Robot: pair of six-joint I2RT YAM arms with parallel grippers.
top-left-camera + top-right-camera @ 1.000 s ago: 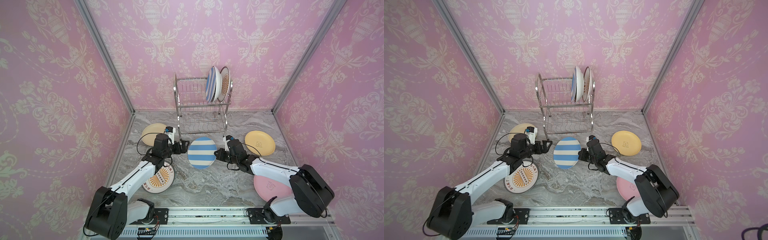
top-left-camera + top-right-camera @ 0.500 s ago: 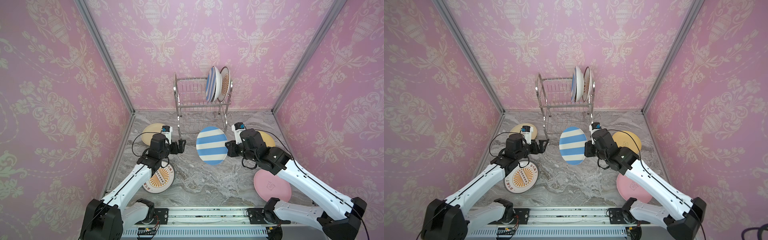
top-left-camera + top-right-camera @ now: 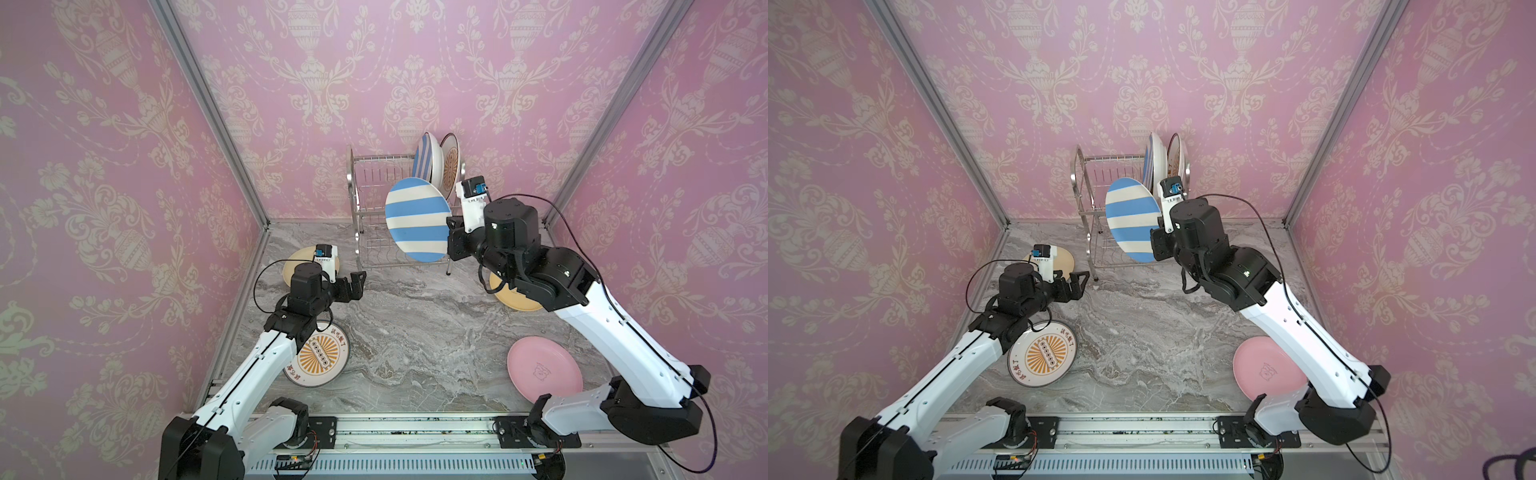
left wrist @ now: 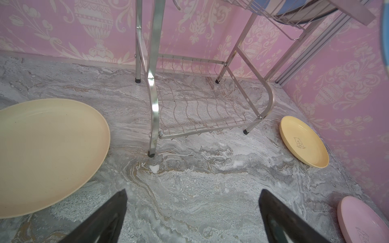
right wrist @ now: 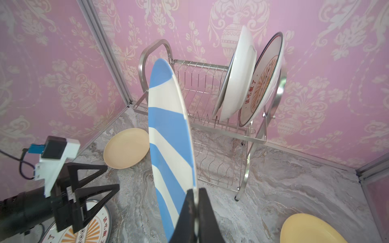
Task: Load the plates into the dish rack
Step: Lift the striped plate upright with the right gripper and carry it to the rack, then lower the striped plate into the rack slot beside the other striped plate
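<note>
Right gripper [image 5: 196,191]: jaws clamped on rim of blue-white striped plate [image 3: 415,224]. Plate is on edge, in air, in front of dish rack [image 3: 376,158] at 12 o'clock of table [image 3: 415,332].
Rack's upper tier, 3 o'clock end: second striped plate [image 3: 422,160] and racked sunburst plate [image 3: 451,166], both upright.
Left gripper [image 4: 193,190]: jaws apart, empty, low over marble at 9 o'clock.
Flat on table: cream plate [image 3: 299,266] at 10 o'clock, loose sunburst plate [image 3: 328,357] at 8, yellow plate [image 3: 511,301] at 3, pink plate [image 3: 544,370] at 5.
</note>
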